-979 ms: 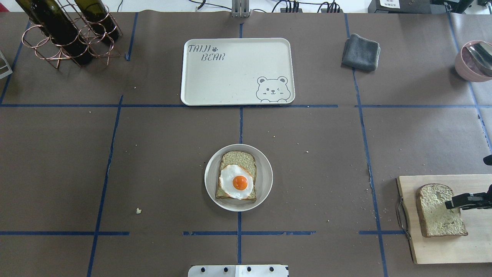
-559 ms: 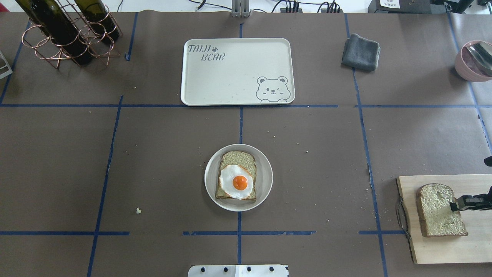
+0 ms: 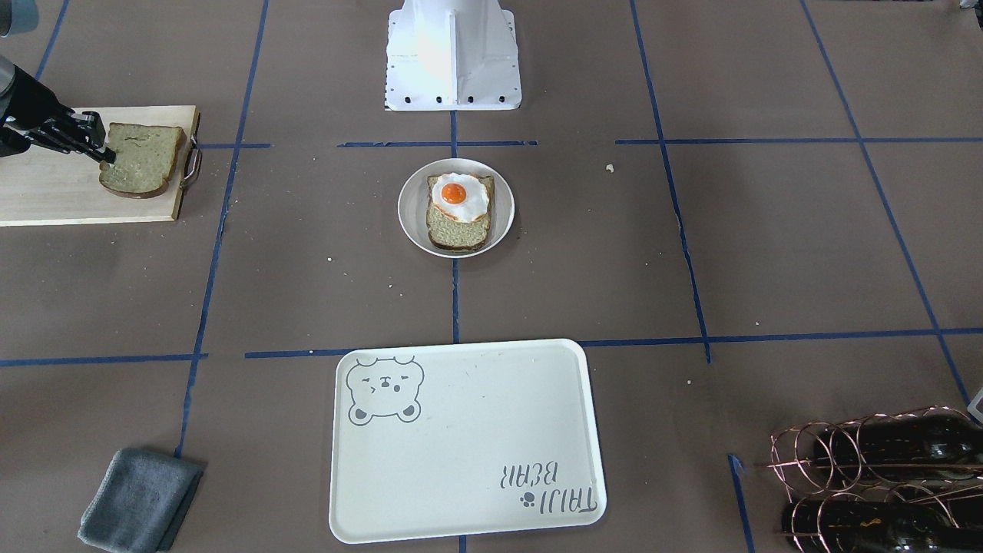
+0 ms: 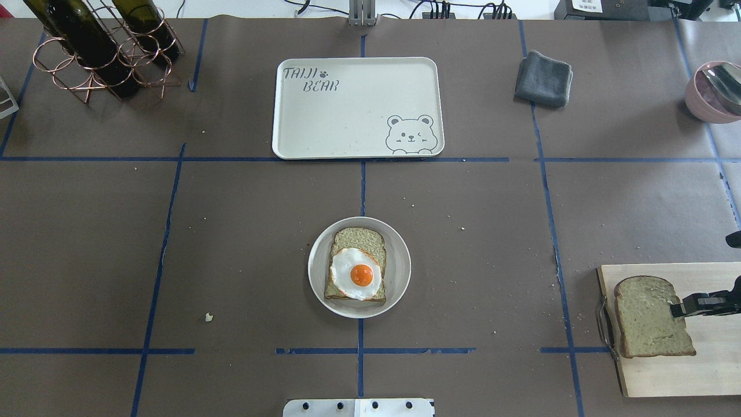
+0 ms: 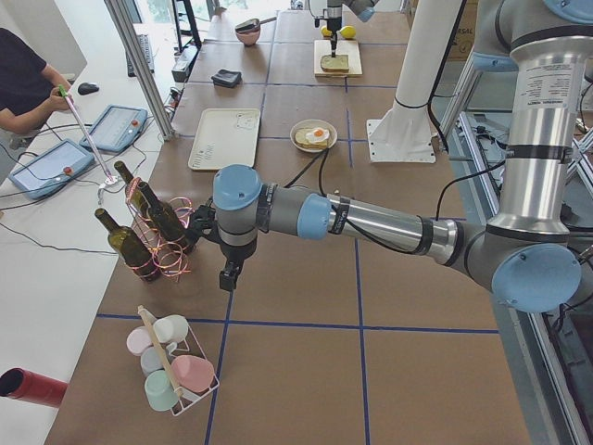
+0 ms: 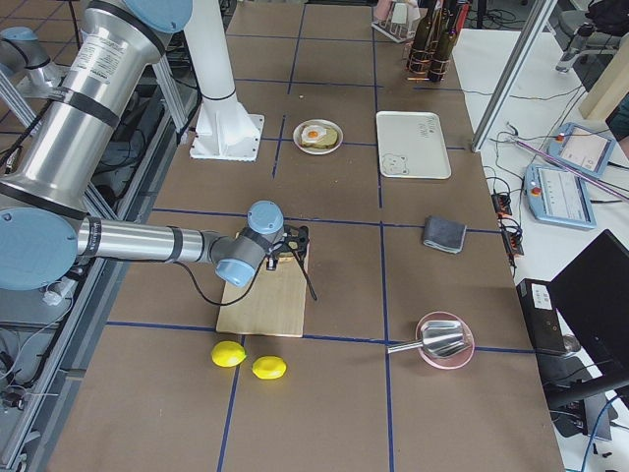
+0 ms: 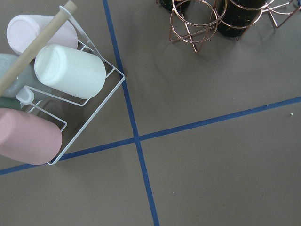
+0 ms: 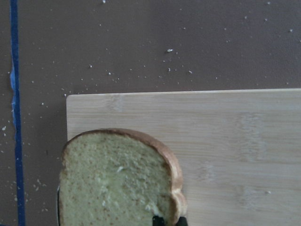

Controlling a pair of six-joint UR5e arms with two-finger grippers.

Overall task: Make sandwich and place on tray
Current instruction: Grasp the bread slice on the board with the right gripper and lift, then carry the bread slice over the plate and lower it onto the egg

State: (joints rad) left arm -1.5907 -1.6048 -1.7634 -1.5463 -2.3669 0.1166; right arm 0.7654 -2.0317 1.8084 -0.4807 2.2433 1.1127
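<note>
One bread slice (image 4: 359,237) lies on the round white plate (image 4: 399,272) at table centre, with the fried egg (image 4: 356,273) on top. The second bread slice (image 4: 648,317) is over the left end of the wooden cutting board (image 4: 694,376). My right gripper (image 4: 678,307) is shut on its right edge, also seen in the front view (image 3: 104,151) and the right wrist view (image 8: 167,220). The cream tray (image 4: 347,116) lies bare at the far centre. My left gripper (image 5: 227,273) hangs near the wine rack; I cannot tell whether it is open or shut.
A grey cloth (image 4: 544,78) lies right of the tray. A copper wine rack with bottles (image 4: 98,46) stands at the far left, a pink bowl (image 4: 712,92) at the far right. Two lemons (image 6: 246,361) lie beyond the board. A cup rack (image 7: 56,94) is under the left wrist.
The right gripper closed on the slice's right edge, and the slice has shifted left with it, so its left edge now reaches the board's handle end. Plate, egg and tray are unmoved.
</note>
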